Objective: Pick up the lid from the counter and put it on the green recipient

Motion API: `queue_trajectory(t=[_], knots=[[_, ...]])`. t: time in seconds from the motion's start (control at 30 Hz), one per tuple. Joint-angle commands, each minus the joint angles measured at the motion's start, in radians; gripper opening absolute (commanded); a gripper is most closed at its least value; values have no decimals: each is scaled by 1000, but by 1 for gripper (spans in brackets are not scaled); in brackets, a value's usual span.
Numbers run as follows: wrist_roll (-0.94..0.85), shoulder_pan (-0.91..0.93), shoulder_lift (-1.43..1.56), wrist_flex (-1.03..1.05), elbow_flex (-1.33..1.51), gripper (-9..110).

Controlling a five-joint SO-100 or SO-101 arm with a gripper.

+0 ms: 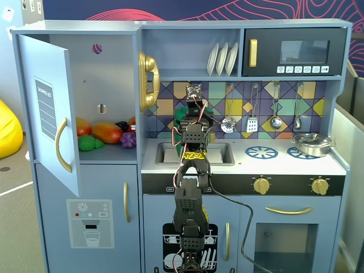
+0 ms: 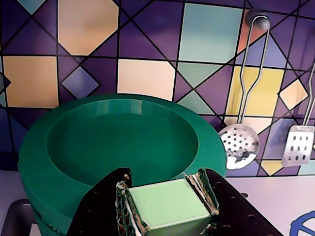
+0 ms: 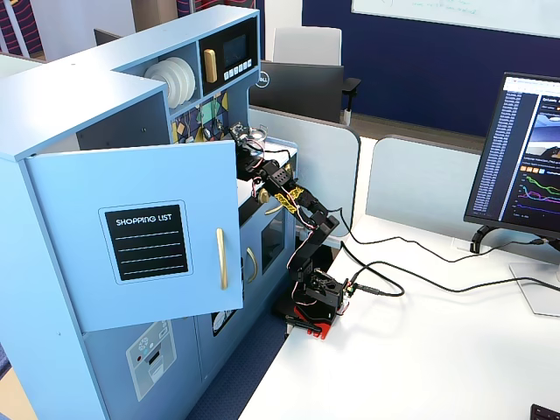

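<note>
While you read the wrist view from left to right, you meet the green recipient first: its thick rim fills the left and centre, mouth open and facing up, so its long axis stands upright. It sits against the tiled backsplash, which would explain why the arm reaches in so far from the front.

At 6 o'clock of that mouth, the gripper is clamped on the lid. You see only the pale green rectangular handle between the two fingers; the disc below is hidden. The handle's long axis appears to run roughly from 9 to 3 o'clock, across the jaws, which gives the pads two flat faces to press. The lid sits at the near rim, not yet centred; whether it touches the rim I cannot tell.

Toward 3 o'clock hang a perforated skimmer and a slotted spatula, clear of the pot.

In a fixed view the arm rises at centre over the sink, with the silver pot well apart at 3 o'clock.
</note>
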Motion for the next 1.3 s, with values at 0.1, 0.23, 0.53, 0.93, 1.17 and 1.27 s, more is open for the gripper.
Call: queue_trajectory(t=[0.1, 0.23, 0.53, 0.93, 1.17, 1.27], knots=[[-2, -20, -43, -14, -118, 0], [-9, -21, -72, -12, -132, 0], [2, -29, -71, -2, -101, 0], [-6, -25, -49, 14, -54, 0], [6, -26, -38, 17, -28, 0], [26, -28, -40, 2, -18, 1]])
